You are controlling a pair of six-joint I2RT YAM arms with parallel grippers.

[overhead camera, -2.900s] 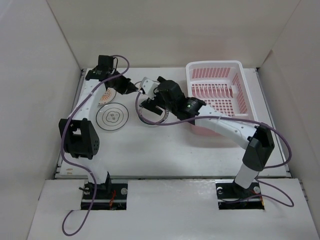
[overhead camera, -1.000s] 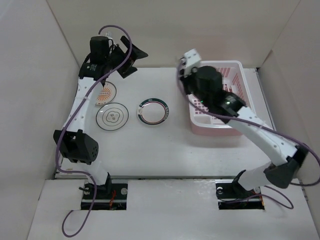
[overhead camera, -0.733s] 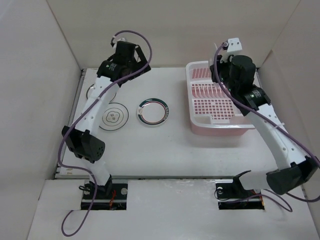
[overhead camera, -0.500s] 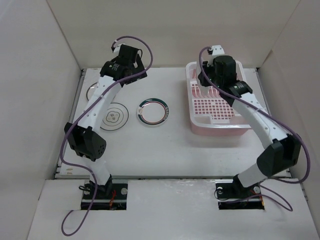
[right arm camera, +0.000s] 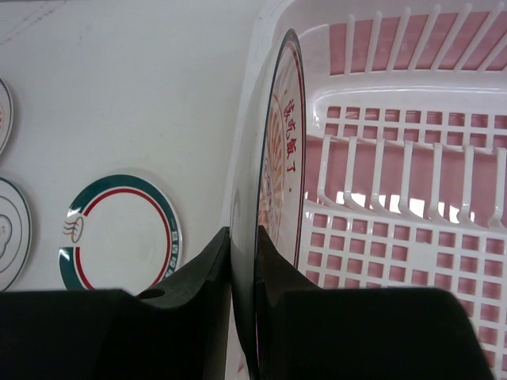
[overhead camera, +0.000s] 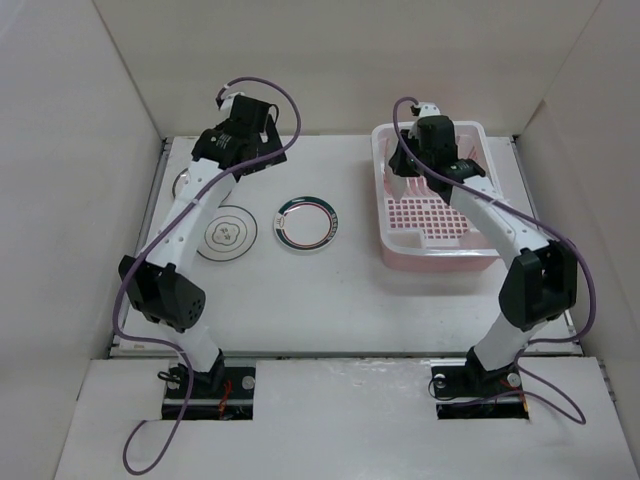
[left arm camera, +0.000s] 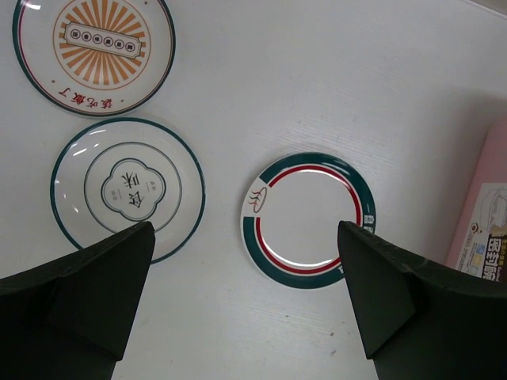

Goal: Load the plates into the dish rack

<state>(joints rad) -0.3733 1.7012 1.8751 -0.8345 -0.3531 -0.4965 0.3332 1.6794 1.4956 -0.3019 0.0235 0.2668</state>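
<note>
Right tool [right arm camera: 244, 261] is pinching a plate [right arm camera: 281, 158] on edge over rack [right arm camera: 396, 269] left end, prongs [right arm camera: 380, 190] lying just right. Left tool [left arm camera: 244, 229] is hovering wide open, empty, above teal-ringed plate [left arm camera: 309, 218] on surface [left arm camera: 317, 63].

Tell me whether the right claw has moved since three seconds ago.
Yes. The right claw has moved from over the teal-ringed plate, rightward and away, to the dish rack's far-left corner, shut on an upright plate.

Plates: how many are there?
4. Three lie flat on the table: orange sunburst plate, thin-ringed plate, green-and-red plate. The fourth plate stands on edge in the right gripper at the dish rack. None seem hidden.
</note>
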